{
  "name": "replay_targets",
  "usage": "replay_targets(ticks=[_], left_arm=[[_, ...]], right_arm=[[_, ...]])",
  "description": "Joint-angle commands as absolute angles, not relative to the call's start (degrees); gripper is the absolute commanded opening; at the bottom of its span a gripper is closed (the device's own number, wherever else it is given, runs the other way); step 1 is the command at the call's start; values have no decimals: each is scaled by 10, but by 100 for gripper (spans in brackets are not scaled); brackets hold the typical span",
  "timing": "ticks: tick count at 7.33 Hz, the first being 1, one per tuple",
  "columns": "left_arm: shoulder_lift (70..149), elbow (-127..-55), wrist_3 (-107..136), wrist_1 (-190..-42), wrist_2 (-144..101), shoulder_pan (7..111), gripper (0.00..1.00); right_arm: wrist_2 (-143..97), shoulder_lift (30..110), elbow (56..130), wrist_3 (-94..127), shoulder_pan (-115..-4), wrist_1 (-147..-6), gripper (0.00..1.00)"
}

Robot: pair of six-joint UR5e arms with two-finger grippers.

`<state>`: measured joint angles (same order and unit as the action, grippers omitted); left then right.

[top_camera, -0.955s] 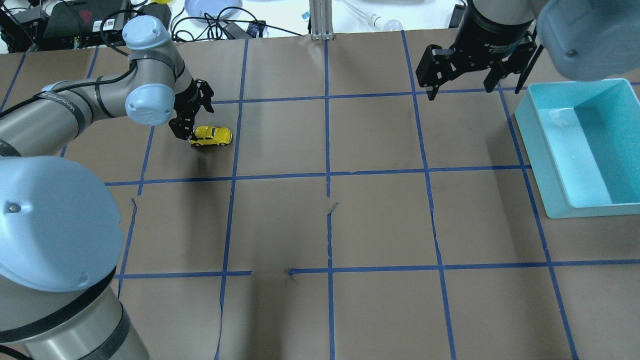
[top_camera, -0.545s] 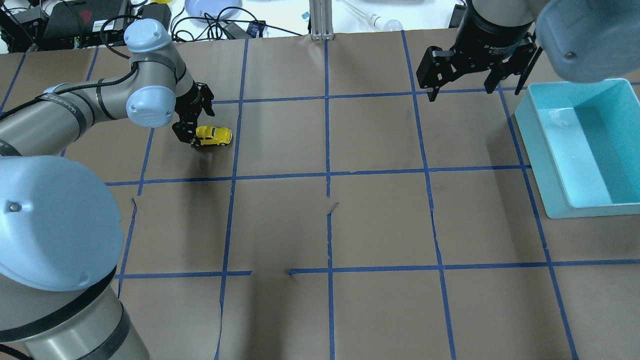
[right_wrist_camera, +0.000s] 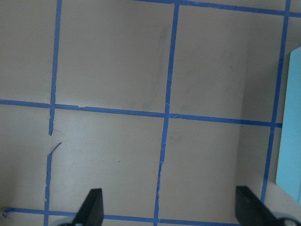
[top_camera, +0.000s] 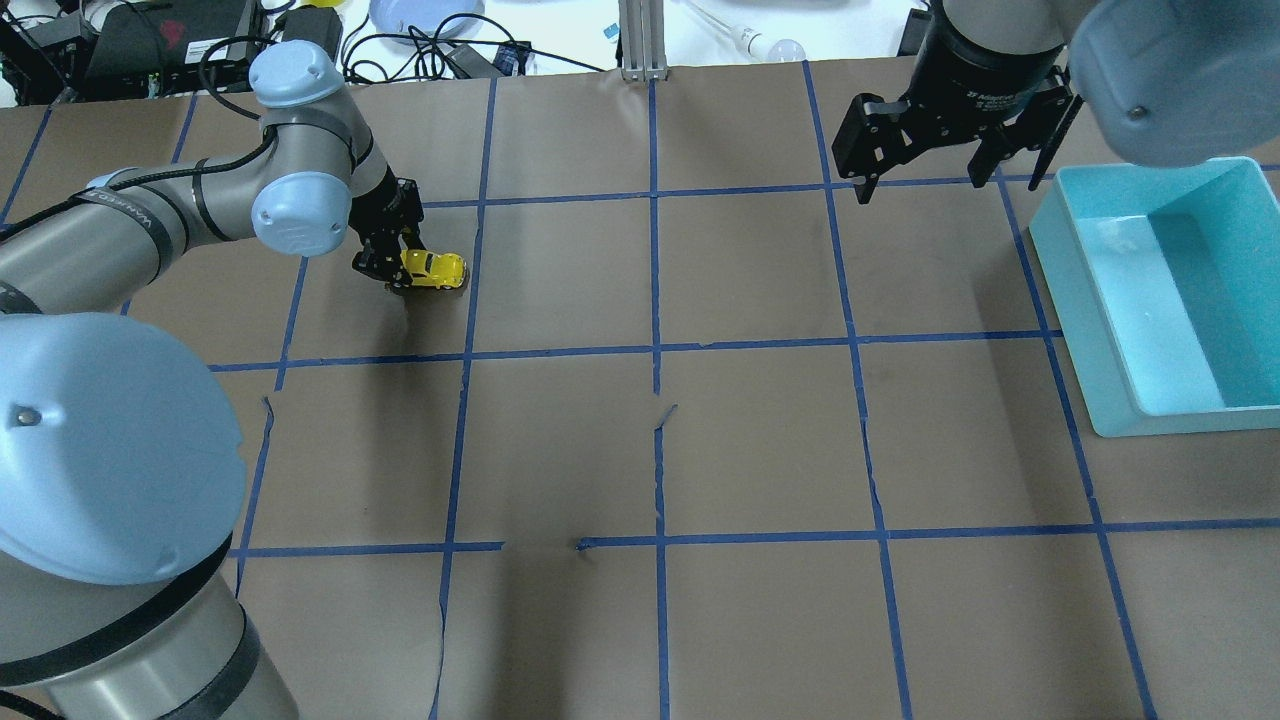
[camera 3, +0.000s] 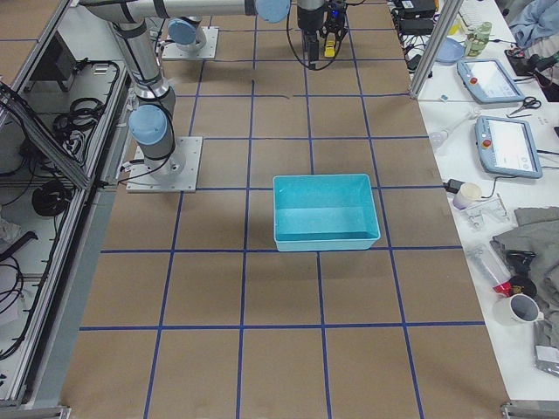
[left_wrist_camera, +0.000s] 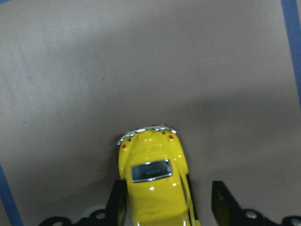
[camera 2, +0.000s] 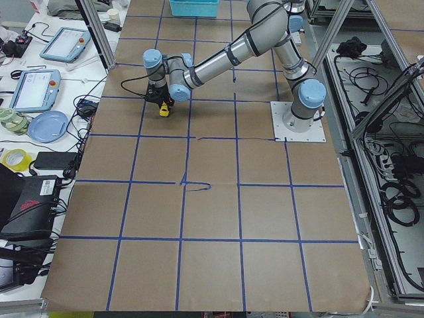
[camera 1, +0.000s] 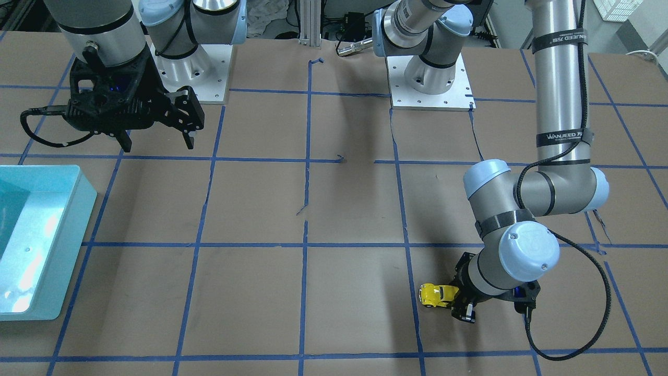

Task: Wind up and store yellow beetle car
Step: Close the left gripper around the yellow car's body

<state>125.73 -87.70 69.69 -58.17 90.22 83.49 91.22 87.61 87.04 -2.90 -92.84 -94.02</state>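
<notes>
Over at 10 o'clock on the brown paper-covered counter (top_camera: 560, 440), the tiny glossy yellow beetle car (left_wrist_camera: 153, 188) sat on its wheels with one end between the left fingers (left_wrist_camera: 117, 202). They were partly open, one right up against its side and the other with a gap. Its long axis ran out toward 3 o'clock from the palm, so a squeeze should've pinched it across the width. The right fingers (top_camera: 862, 150) hung spread wide at 1 o'clock, well apart from it, near the light-blue plastic bin (top_camera: 1080, 330).
</notes>
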Motion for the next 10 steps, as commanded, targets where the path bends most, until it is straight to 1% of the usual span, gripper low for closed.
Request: replay_targets(ticks=[1,4,6,10], left_arm=[[1250,-870,698,-589,901,834,0],[1245,-872,725,-656,899,833,0],[1252,-871,725,-656,888,833,0],[1259,-873,715,-654,893,821,0]], right_arm=[[912,875,873,-29,-929,-941,100],[912,877,871,-28,-929,-942,100],[911,877,869,13,-929,-943,100],[912,876,872,18,-929,-941,100]])
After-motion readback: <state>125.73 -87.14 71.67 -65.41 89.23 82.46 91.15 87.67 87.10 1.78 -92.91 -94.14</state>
